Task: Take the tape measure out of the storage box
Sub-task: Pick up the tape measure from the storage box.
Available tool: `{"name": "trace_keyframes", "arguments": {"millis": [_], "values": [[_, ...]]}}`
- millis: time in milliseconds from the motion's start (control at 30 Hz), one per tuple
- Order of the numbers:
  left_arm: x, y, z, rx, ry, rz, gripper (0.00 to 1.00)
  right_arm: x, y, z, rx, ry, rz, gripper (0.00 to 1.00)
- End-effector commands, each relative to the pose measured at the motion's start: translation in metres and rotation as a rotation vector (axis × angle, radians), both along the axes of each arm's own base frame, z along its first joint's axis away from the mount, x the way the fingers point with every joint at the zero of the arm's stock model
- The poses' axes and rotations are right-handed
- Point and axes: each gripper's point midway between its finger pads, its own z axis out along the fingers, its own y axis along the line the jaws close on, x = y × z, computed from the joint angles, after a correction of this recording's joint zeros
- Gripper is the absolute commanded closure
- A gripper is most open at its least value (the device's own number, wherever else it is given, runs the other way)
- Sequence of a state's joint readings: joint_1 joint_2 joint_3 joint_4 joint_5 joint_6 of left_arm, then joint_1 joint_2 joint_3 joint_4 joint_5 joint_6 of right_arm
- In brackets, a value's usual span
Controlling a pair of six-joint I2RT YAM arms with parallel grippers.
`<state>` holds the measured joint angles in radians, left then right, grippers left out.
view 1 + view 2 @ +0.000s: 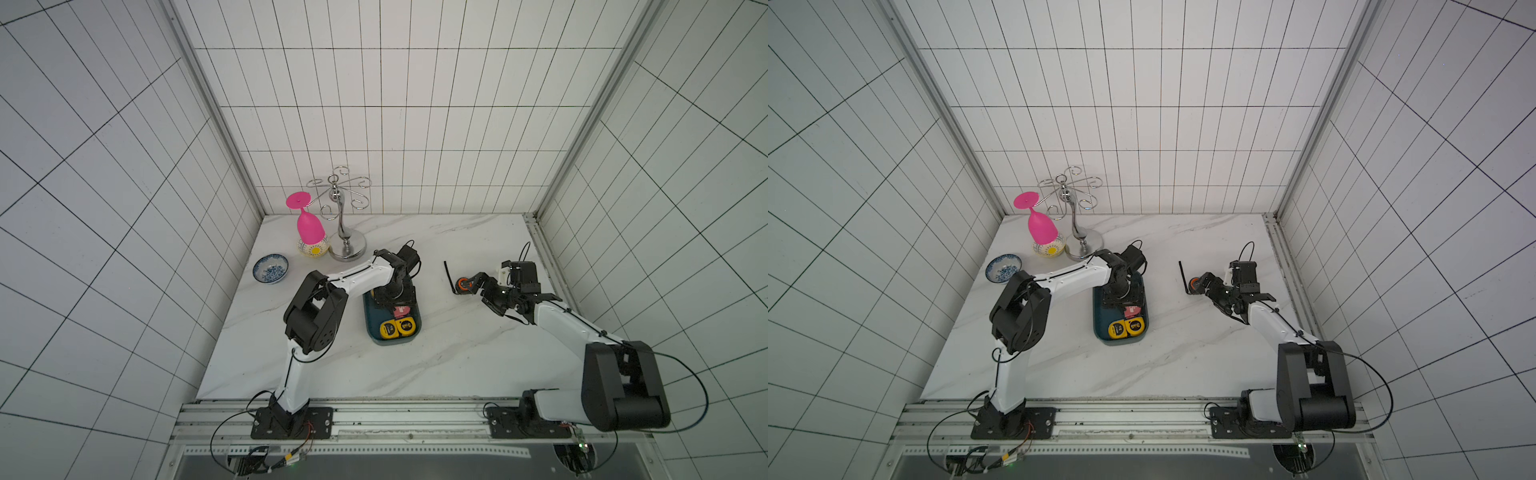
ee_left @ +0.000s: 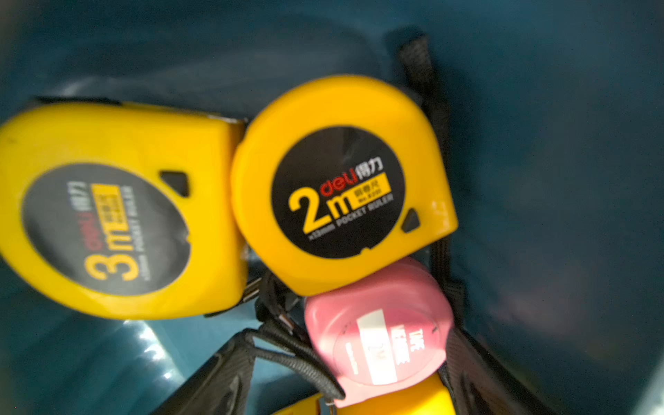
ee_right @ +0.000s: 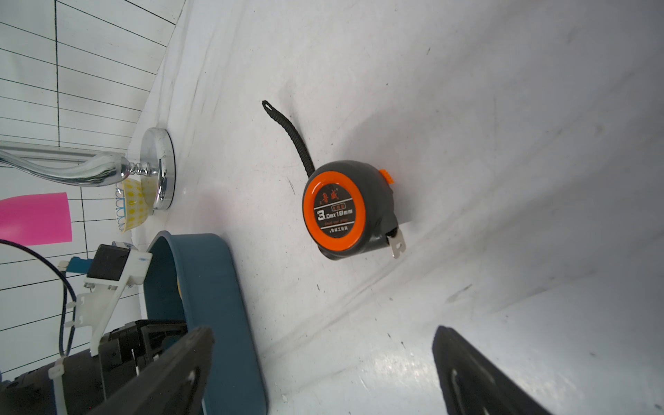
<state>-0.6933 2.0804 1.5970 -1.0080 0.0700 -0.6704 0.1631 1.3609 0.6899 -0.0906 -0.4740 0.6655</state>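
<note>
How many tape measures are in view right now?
5. In the storage box: yellow 3 m one, yellow 2 m one, pink one, and a partly hidden yellow one. On the table: grey-orange one. The left gripper may cover others.

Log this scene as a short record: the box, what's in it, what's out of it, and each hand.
storage box: dark teal, on the marble table
inside box: 3 m yellow tape measure, 2 m yellow tape measure, pink tape measure
outside box: grey-and-orange tape measure, lying on the table, strap stretched out
left hand: open, down in the box, jaws either side of the pink tape measure
right hand: open, empty, facing the grey-and-orange tape measure
</note>
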Motion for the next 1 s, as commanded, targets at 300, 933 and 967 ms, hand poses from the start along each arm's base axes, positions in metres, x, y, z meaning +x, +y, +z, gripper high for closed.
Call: {"name": "trace_keyframes", "arguments": {"millis": [300,933,967], "values": [[0.004,-0.003,-0.008,0.05,-0.021,-0.019,0.12,0.009,-0.001,0.009,0.01,-0.03,-0.005,0.01],[0.002,0.028,-0.002,0.125,-0.031,0.046,0.17,0.016,0.005,0.014,0.041,-0.044,0.009,0.01],[0.002,0.026,0.001,0.113,-0.037,0.046,0.17,0.017,0.005,0.014,0.042,-0.044,0.01,0.01]]}}
